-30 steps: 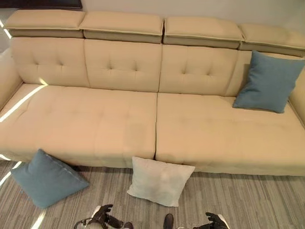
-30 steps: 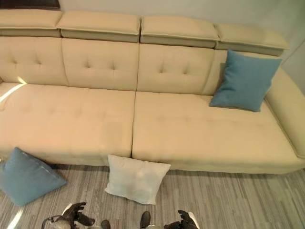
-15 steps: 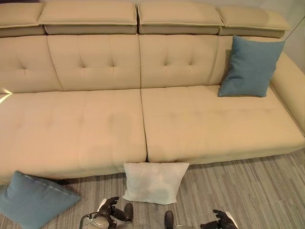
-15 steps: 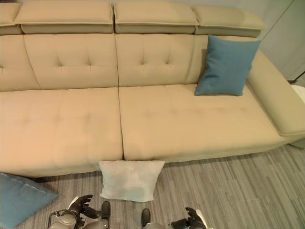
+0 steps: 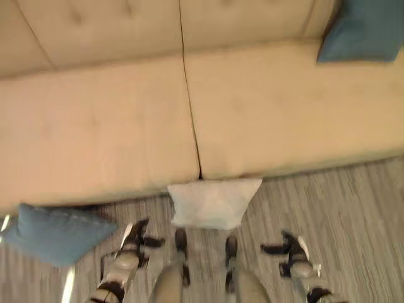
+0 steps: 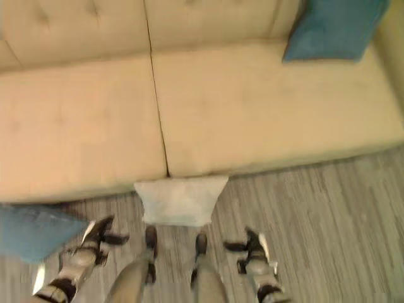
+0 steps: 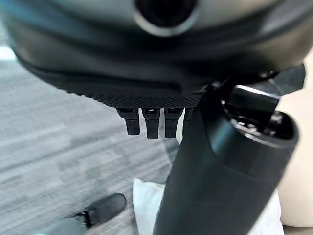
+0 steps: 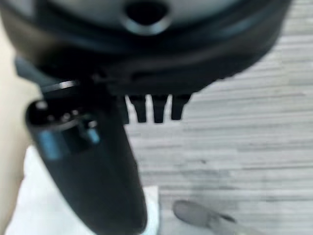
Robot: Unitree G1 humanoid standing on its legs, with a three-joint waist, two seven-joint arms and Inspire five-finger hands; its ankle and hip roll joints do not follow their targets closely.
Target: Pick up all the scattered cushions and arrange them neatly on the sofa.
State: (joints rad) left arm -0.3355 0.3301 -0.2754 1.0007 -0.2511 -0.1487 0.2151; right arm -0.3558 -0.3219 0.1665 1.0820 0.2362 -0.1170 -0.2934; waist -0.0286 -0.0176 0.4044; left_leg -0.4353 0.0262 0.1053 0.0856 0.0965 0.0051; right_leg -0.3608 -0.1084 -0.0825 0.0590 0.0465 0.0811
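Observation:
A white cushion [image 5: 213,202] leans on the floor against the front of the beige sofa [image 5: 113,132], just below the seam between its two seats. On the floor at the left lies a blue cushion [image 5: 55,232]. Another blue cushion [image 5: 363,33] stands on the sofa at the far right against the backrest. My left hand [image 5: 135,237] hovers over the floor left of the white cushion, fingers relaxed and holding nothing. My right hand [image 5: 288,244] hangs to the right of that cushion, open and apart from it. A white cushion corner [image 7: 144,200] shows past the left hand's thumb.
Grey striped flooring [image 5: 341,208] stretches in front of the sofa, with free room to the right of the white cushion. The sofa's long seat [image 6: 265,107] is bare between the seam and the blue cushion at the right.
The camera has tilted down and drawn closer to the sofa front. Both hands now show higher in the view, on either side of the white cushion. The cushions have not moved.

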